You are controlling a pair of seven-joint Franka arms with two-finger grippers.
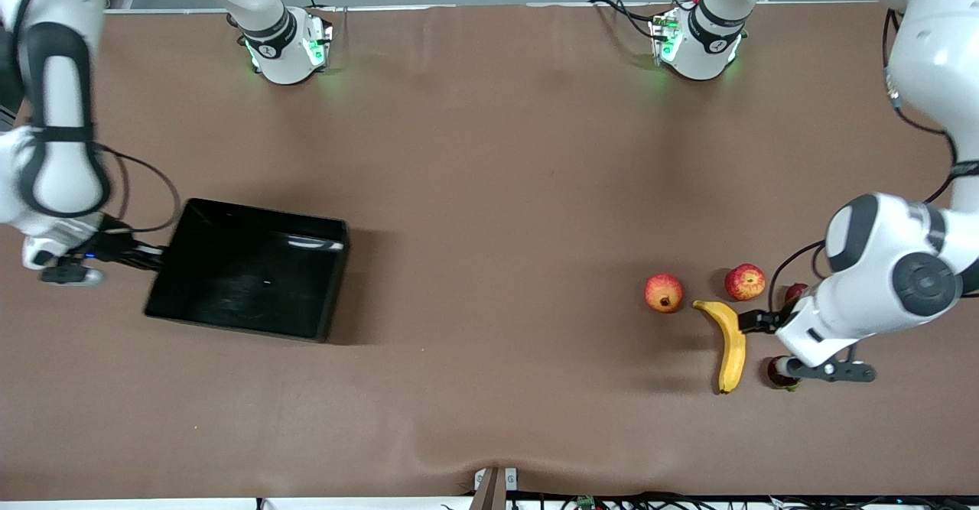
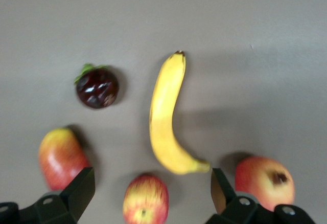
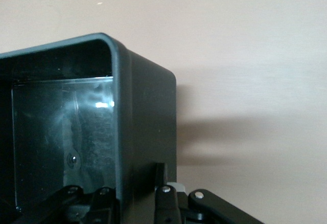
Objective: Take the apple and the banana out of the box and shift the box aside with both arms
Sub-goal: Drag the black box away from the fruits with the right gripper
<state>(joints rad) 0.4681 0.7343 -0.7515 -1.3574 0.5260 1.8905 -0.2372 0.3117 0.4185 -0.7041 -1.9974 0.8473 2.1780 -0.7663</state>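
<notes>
Yellow banana [image 1: 730,345] lies lengthwise toward the front camera, stem farthest

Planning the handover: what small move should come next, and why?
Probably lift the open left end effector clear of the banana, which lies on the table beside the apple. The box looks empty, and the right end effector grips its wall.

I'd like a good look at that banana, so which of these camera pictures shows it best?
The left wrist view shows the banana best: it fills the middle of the picture, whole, curved, lying on the table between the open fingers of the left gripper. The front view shows it whole but small. The right wrist view shows only the box.
</notes>
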